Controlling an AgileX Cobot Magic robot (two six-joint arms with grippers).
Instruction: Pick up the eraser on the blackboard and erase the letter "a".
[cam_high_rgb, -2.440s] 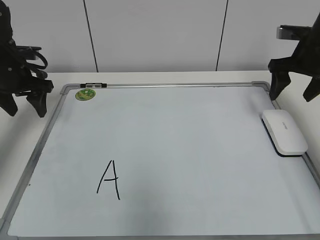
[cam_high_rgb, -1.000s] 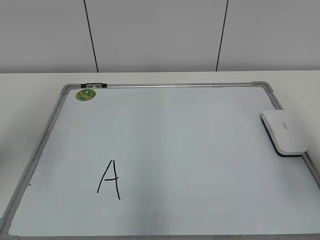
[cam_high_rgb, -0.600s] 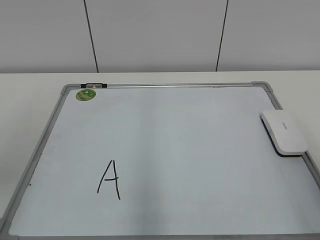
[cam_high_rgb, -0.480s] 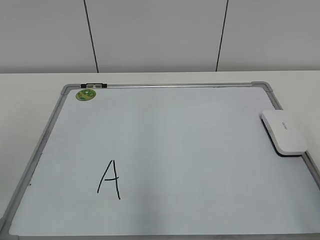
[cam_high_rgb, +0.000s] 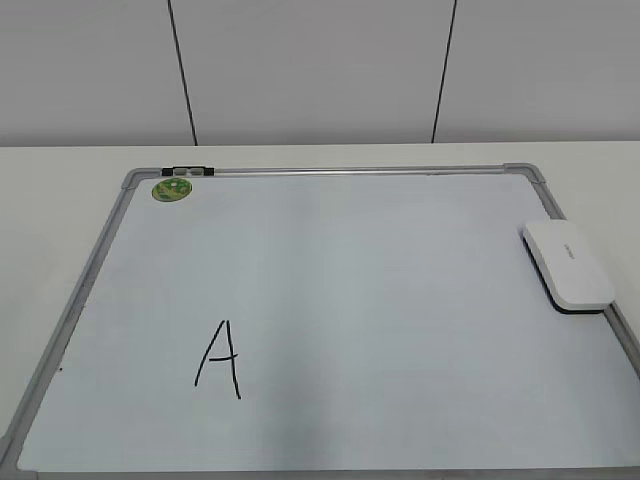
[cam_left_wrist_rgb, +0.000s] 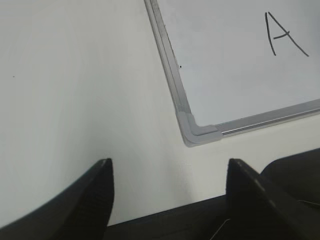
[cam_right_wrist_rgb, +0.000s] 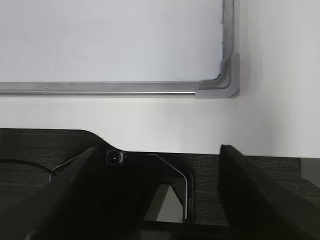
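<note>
The white eraser (cam_high_rgb: 568, 265) lies on the right edge of the blackboard (cam_high_rgb: 400, 290), a white board in a silver-grey frame. A large angular capital "A" (cam_high_rgb: 219, 360) is written at the board's lower left and also shows in the left wrist view (cam_left_wrist_rgb: 285, 34). No small lowercase "a" is in view. Neither gripper shows in the exterior view. My left gripper (cam_left_wrist_rgb: 170, 161) is open and empty over bare table beside the board's corner cap (cam_left_wrist_rgb: 197, 132). My right gripper (cam_right_wrist_rgb: 160, 148) is open and empty over the table edge, near another corner cap (cam_right_wrist_rgb: 225, 82).
A round green sticker (cam_high_rgb: 171, 188) sits at the board's far left corner, beside a small black-and-silver clip (cam_high_rgb: 187, 171) on the frame. White table surrounds the board. Dark floor lies beyond the table edge (cam_right_wrist_rgb: 165, 145).
Both arms, seen at the far left and far right of the exterior view 2.4 s ago, have left that view. The eraser and board have not moved.
</note>
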